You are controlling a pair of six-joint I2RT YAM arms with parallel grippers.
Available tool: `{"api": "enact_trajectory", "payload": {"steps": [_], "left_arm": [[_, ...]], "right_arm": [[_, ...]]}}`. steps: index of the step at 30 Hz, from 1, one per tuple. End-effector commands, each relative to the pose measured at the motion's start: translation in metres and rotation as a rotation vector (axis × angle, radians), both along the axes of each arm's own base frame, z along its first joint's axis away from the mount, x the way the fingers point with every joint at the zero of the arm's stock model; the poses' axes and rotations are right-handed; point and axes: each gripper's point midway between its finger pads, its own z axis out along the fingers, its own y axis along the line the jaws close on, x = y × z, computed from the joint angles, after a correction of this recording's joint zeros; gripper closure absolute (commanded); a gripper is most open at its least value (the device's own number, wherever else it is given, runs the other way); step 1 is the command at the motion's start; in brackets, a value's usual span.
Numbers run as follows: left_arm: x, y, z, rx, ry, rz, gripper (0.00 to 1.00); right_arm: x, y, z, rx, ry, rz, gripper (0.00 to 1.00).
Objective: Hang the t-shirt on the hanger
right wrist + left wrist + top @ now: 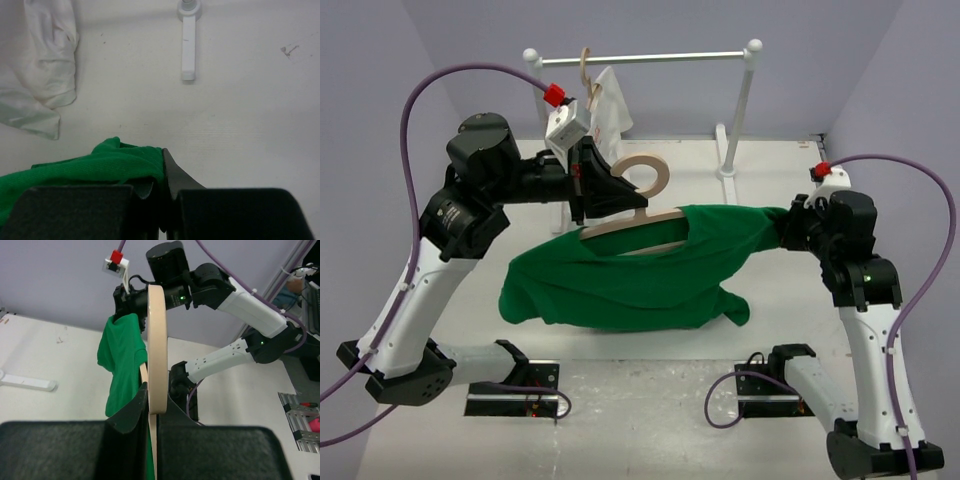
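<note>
Lavender walls close in a white table (650,410); from above you see a rail (650,56) at the back with a white garment (612,112) hung on it. In front of it the hanger (625,228) is held up off the table, its hook pinched in the left gripper (608,190); the t-shirt (620,290) is draped over the hanger and sags in a green heap below; whether it touches the table you cannot tell. The right gripper (783,225) is clenched on the cloth at the shirt's right end, drawing it out sideways.

From the left wrist, the hanger (157,355) stands edge-on with the jaws closed tight on either side of it; the t-shirt (120,365) hangs just beyond, with the right arm (240,300) behind.

From the right wrist, the right gripper (161,167) is shut on a fold of the t-shirt (100,165); the white garment (40,75) and the rail's foot (188,45) lie farther off on the table (250,125).

Judge the hanger stiff, light and smooth: it may twist in the grip if you tug hard, so hold it at the root of the hook. The shirt is soft and limp and will stretch; take it by a shoulder seam or the hem, and ease it rather than drag it.
</note>
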Motion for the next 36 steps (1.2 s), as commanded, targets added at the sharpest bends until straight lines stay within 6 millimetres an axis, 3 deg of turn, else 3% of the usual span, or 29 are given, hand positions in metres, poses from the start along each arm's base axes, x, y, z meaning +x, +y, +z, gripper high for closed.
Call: {"api": "enact_trajectory", "payload": {"steps": [1,6,12,14,15,17,18,19,20,22,23,24,26,29,30,33,36], "left_arm": [[-0.023,0.007,0.039,-0.112,-0.072,-0.088,1.00],[-0.024,0.008,0.045,-0.129,-0.073,-0.104,1.00],[-0.023,0.007,0.046,-0.137,-0.067,-0.118,1.00],[-0.018,0.005,0.042,-0.141,-0.049,-0.105,1.00],[-0.015,0.003,0.040,-0.136,-0.044,-0.103,1.00],[-0.009,-0.001,0.032,-0.122,-0.030,-0.102,1.00],[-0.009,-0.003,0.028,-0.117,-0.027,-0.117,1.00],[-0.008,-0.004,0.026,-0.122,-0.035,-0.122,1.00],[-0.010,-0.006,0.023,-0.138,-0.046,-0.154,1.00],[-0.018,-0.010,0.021,-0.160,-0.044,-0.245,1.00],[-0.014,-0.013,0.018,-0.154,-0.033,-0.246,1.00],[-0.014,-0.014,0.020,-0.152,-0.028,-0.256,1.00],[-0.004,-0.022,0.011,-0.127,-0.003,-0.278,1.00],[-0.007,-0.025,0.003,-0.099,-0.002,-0.357,1.00],[-0.009,-0.025,-0.001,-0.089,-0.003,-0.386,1.00],[-0.015,-0.023,-0.003,-0.086,-0.063,-0.446,1.00],[-0.018,-0.021,-0.005,-0.084,-0.102,-0.483,1.00]], "right_arm": [[0.005,-0.001,-0.024,0.028,0.086,-0.019,1.00],[0.005,-0.007,-0.045,0.038,0.117,-0.071,1.00],[0.003,-0.009,-0.039,0.053,0.097,-0.093,1.00],[-0.003,-0.005,-0.010,0.098,0.029,-0.095,0.53],[-0.008,-0.001,0.007,0.116,-0.019,-0.073,0.40],[-0.027,0.003,0.047,0.132,-0.157,-0.041,0.26],[-0.038,0.002,0.077,0.125,-0.263,-0.030,0.19],[-0.046,0.001,0.090,0.122,-0.317,-0.027,0.17],[-0.058,0.001,0.112,0.106,-0.403,-0.011,0.16],[-0.087,0.029,0.148,0.070,-0.534,0.212,0.20],[-0.088,0.031,0.149,0.069,-0.536,0.223,0.20],[-0.102,0.046,0.155,0.056,-0.553,0.338,0.20],[-0.116,0.054,0.156,0.067,-0.548,0.394,0.23],[-0.149,0.094,0.145,0.108,-0.523,0.730,0.29],[-0.156,0.099,0.139,0.112,-0.497,0.787,0.32],[-0.161,0.102,0.126,0.090,-0.440,0.847,0.42],[-0.176,0.101,0.121,0.065,-0.445,0.890,0.42]]}}
